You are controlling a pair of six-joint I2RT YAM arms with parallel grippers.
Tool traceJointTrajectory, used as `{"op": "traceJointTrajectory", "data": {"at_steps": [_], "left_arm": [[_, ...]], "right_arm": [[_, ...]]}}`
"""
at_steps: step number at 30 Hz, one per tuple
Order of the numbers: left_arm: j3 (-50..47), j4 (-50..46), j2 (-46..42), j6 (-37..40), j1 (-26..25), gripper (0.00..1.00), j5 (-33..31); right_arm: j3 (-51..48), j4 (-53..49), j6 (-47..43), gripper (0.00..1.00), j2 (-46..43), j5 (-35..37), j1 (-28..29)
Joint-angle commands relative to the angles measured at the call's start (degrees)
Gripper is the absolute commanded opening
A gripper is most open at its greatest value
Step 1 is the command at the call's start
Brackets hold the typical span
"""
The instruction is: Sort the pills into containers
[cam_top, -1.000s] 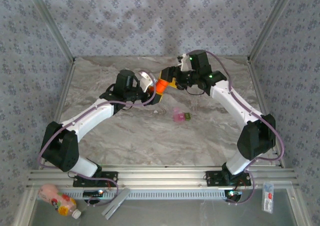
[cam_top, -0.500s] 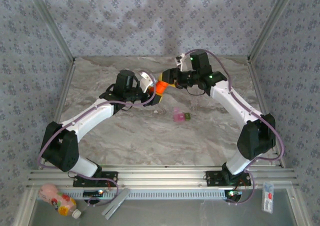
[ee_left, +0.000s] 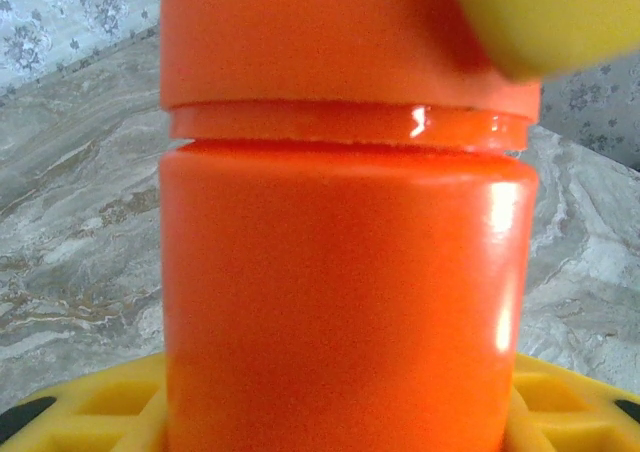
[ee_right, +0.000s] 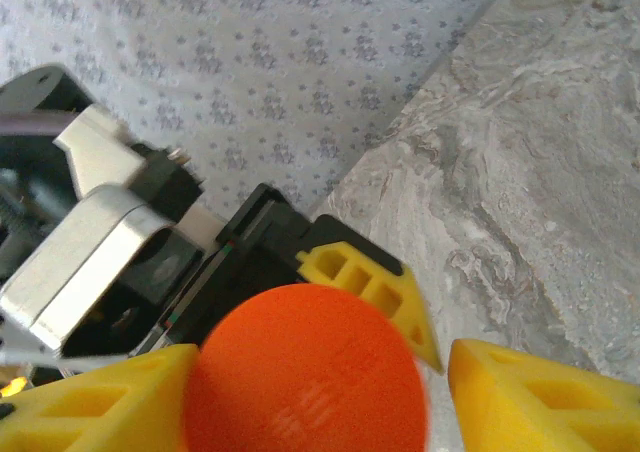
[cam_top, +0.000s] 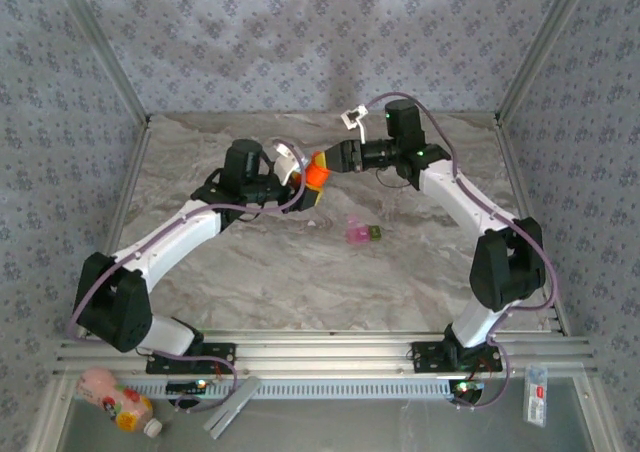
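Containers first: the little pill case, its pink half and green half joined, lies flat near the middle of the surface, a touch toward the right edge, with both arms well apart from it. Starting from my left, a pink drink bottle lies on its side on the metal shelf below the near edge, at that shelf's left corner, and a grey strip lies just beside it to the right. The left arm reaches from the near-left corner up toward the middle of the far edge. There the left gripper is clamped on the small orange bottle. On my left wrist feed that bottle stands upright between the yellow fingers, with its cap seated on top. Just right of it, the right gripper meets the bottle from the far-right side, and its jaws stand parted on either side of the orange cap. One finger sits against the cap, while the other finger has a clear gap to it, so I call this gripper open around the cap and not clamped. The right arm runs back to the near-right corner. On the shelf's right corner lies a small white packet.
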Motion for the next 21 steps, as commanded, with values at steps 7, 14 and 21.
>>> {"op": "traceJointTrajectory", "data": {"at_steps": [7, 14, 21], "left_arm": [[0.78, 0.09, -2.07, 2.35, 0.77, 0.0, 0.61], [1.48, -0.19, -0.81, 2.63, 0.61, 0.0, 0.89], [1.86, 0.13, 0.08, 2.07, 0.38, 0.0, 1.04]], "right_arm": [[-1.92, -9.15, 17.92, 0.73, -11.3, 16.35, -6.43], [2.05, -14.47, 23.17, 0.76, -10.34, 23.68, -2.32], [6.67, -14.43, 22.71, 0.75, -4.86, 24.16, 2.45]]}}
